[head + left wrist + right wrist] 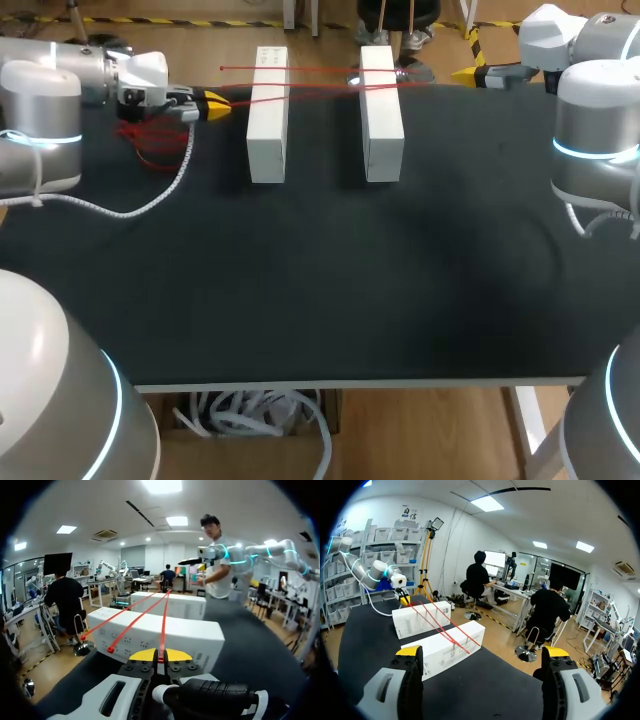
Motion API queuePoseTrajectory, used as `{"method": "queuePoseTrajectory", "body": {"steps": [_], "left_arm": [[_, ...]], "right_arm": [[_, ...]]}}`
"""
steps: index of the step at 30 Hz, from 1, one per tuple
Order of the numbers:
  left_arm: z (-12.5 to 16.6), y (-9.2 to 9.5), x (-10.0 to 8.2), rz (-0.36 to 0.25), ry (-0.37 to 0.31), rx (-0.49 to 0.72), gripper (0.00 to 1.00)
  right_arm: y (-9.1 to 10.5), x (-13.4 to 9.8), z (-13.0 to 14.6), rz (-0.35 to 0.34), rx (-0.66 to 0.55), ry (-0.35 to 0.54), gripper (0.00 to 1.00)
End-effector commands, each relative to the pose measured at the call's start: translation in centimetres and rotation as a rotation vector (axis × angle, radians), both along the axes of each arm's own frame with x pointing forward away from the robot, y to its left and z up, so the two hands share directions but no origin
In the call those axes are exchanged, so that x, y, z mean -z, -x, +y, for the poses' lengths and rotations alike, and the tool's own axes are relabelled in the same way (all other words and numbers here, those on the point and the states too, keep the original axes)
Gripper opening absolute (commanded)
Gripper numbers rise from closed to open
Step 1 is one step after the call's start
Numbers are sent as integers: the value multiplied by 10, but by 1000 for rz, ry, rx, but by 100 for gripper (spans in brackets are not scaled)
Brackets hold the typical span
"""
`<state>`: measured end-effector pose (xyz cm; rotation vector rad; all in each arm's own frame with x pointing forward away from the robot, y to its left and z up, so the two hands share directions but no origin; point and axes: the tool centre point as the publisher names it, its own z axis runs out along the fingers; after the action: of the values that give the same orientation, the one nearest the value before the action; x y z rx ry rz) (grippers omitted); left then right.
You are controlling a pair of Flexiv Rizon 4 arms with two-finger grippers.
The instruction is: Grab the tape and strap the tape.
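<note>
Left end effector (213, 105) is clenched, its yellow tips pinching the thin red tape (163, 625) right between them. The tape lies in flat, narrow strands, only one of them held in that grip. They run crosswise over the tops of two smooth white oblong boxes (268, 120), whose own long axes lie front to back on the matte black desk (320, 290). A loose red tangle (150, 140) of tape lies on the desk under the left arm. Right end effector (482, 652) hangs released at the far right corner, fingers wide apart and gripping nothing.
</note>
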<state>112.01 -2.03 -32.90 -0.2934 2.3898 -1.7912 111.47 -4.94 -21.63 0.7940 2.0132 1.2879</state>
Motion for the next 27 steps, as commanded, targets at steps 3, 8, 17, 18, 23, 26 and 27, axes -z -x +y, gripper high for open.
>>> {"method": "queuePoseTrajectory", "body": {"steps": [3, 8, 17, 18, 23, 26, 27], "left_arm": [[11, 5, -11, -30, 43, 137, 0], [11, 10, -19, -51, 45, 174, 0], [8, 19, -40, -54, 94, 153, 0], [7, 20, -43, -50, 101, 145, 0], [4, 29, -63, -40, 151, 141, 0], [1, 34, -71, -38, 156, 126, 0], [0, 35, -74, -33, 167, 117, 0]], "right_arm": [[0, 0, 0, 0, -1, -1, 100], [0, 0, 0, 0, -1, -1, 100], [0, 0, 0, 0, -1, -1, 100], [0, 0, 0, 0, -1, -1, 100], [0, 0, 0, 0, -1, -1, 100], [0, 0, 0, 0, -1, -1, 100], [0, 0, 0, 0, -1, -1, 100]]}}
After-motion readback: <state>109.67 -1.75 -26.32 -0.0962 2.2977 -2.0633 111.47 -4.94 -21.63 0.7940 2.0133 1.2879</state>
